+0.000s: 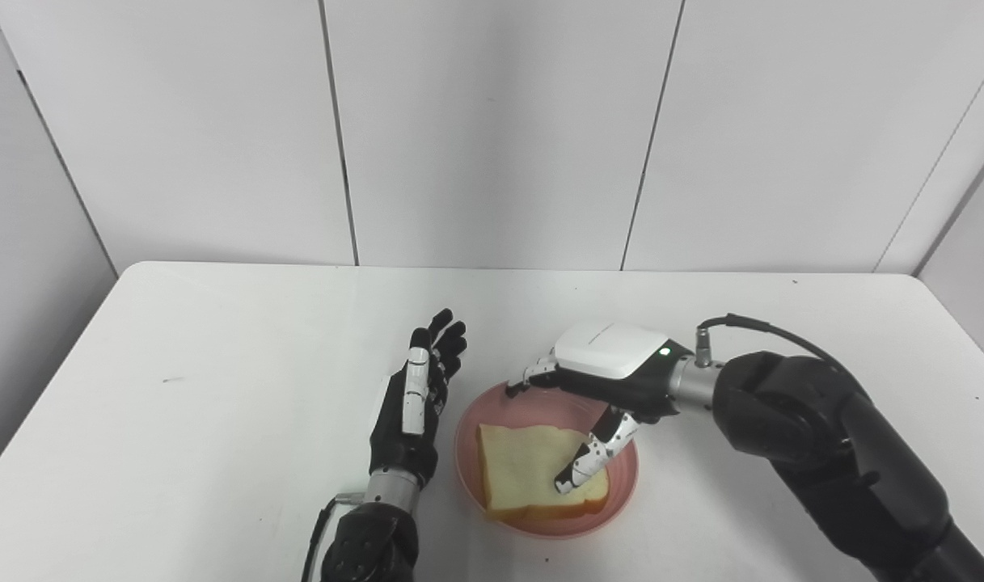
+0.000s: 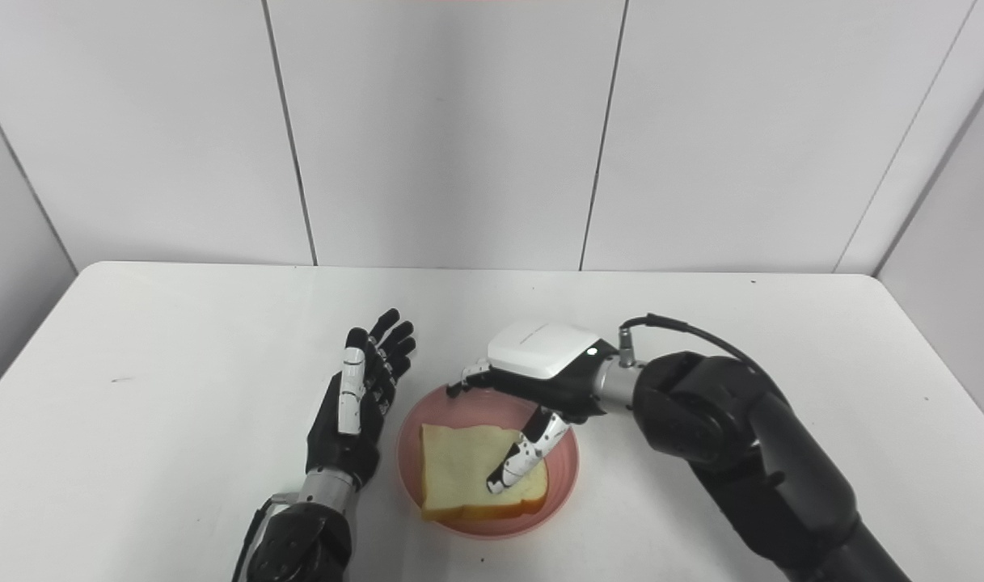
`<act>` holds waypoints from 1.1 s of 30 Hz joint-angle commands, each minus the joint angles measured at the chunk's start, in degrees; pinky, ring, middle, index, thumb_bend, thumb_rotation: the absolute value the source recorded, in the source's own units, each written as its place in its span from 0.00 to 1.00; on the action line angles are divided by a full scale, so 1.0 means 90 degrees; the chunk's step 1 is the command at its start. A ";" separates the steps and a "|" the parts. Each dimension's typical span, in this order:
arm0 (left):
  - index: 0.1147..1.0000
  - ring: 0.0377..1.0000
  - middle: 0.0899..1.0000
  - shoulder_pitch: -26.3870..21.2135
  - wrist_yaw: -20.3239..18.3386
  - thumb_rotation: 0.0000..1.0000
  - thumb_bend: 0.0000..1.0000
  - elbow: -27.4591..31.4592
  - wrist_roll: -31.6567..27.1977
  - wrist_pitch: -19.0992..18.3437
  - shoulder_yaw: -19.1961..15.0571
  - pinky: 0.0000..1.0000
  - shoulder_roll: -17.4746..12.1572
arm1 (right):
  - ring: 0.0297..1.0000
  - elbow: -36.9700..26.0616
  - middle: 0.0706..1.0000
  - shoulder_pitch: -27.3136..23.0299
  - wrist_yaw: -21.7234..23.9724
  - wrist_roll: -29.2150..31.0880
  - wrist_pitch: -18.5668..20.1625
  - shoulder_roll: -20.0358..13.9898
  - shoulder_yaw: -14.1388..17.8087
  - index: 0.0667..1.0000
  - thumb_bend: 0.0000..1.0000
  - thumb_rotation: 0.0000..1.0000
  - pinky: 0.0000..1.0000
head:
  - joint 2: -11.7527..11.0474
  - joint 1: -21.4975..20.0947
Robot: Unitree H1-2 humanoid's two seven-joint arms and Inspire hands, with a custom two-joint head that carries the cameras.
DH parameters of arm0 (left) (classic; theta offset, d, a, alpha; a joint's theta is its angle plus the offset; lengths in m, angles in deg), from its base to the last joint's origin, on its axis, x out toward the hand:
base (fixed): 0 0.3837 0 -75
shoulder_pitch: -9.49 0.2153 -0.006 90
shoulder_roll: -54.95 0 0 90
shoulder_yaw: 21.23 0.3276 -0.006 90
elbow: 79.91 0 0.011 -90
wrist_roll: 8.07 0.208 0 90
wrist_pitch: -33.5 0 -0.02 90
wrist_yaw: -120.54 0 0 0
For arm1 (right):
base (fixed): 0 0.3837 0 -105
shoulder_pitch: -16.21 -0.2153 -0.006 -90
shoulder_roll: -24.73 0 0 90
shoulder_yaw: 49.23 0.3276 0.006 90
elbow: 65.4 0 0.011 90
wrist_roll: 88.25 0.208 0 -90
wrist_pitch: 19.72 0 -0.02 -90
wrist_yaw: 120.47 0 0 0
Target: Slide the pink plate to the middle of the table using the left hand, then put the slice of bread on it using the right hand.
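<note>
A white table with a smooth matte top and rounded far corners fills the lower half of the frame, backed by pale wall panels split by thin dark seams. A few small dark specks mark its surface.

The right arm, bulky and black with a matte shell, enters from the lower right corner and bends toward the centre; a thin black cable loops over its metal wrist. The right hand has a glossy white back cover with a small green light and hangs palm down over the far rim of the pink plate. Its fingers are spread apart and grip nothing; one white-and-black digit angles down so that its tip rests on or just above the slice of bread.

The left hand, slim and black with one white-fronted finger, stands just left of the plate in the lower centre, fingers straight and pointing up the frame, held loosely apart and empty.

The plate is round, shallow and salmon pink, low in the frame near the middle. The bread lies flat inside it, squarish, pale and porous, with a tan crust along its near edge.

Both eye views show a narrow strip of table between the left hand and the plate.
</note>
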 commanded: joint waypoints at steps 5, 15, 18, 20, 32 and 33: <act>0.87 0.93 0.90 -0.0181 -0.0112 1.00 0.71 0.0222 -0.0093 0.0060 0.0034 0.98 0.0051 | 0.86 -0.0190 0.84 -0.0052 -0.0326 0.0408 0.0316 -0.0100 0.0618 0.83 0.83 0.65 0.85 | -0.0009 0.0017; 0.88 0.92 0.90 -0.0121 -0.0132 1.00 0.73 0.0265 -0.0090 0.0079 0.0045 0.98 -0.0003 | 0.87 0.0207 0.89 0.0968 -0.1867 0.1439 0.0171 0.0423 0.1728 0.86 0.75 0.62 0.73 | 0.0002 0.0051; 0.87 0.92 0.90 -0.0092 -0.0164 0.99 0.73 0.0286 -0.0102 0.0089 0.0038 0.97 -0.0024 | 0.89 0.0425 0.93 0.1323 -0.2419 0.1796 0.0113 0.0763 0.1973 0.91 0.75 0.74 0.76 | 0.0003 0.0055; 0.87 0.92 0.90 -0.0069 -0.0192 0.99 0.73 0.0306 -0.0111 0.0086 0.0031 0.97 -0.0037 | 0.90 0.0522 0.94 0.1465 -0.2611 0.1977 0.0135 0.0906 0.2035 0.93 0.74 0.78 0.78 | -0.0004 0.0054; 0.89 0.95 0.95 0.0157 -0.0286 0.99 0.72 0.0534 -0.0164 0.0040 0.0019 0.98 -0.0103 | 0.98 0.1033 0.99 0.2132 -0.3607 0.3496 0.0235 0.2043 0.2500 1.00 0.67 0.90 0.92 | -0.0004 0.0024; 0.90 0.95 0.95 0.0171 -0.0292 0.99 0.73 0.0549 -0.0167 0.0037 0.0021 0.98 -0.0108 | 0.99 0.1130 1.00 0.2132 -0.3636 0.3649 0.0184 0.2107 0.2533 1.00 0.66 0.90 0.93 | -0.0003 0.0009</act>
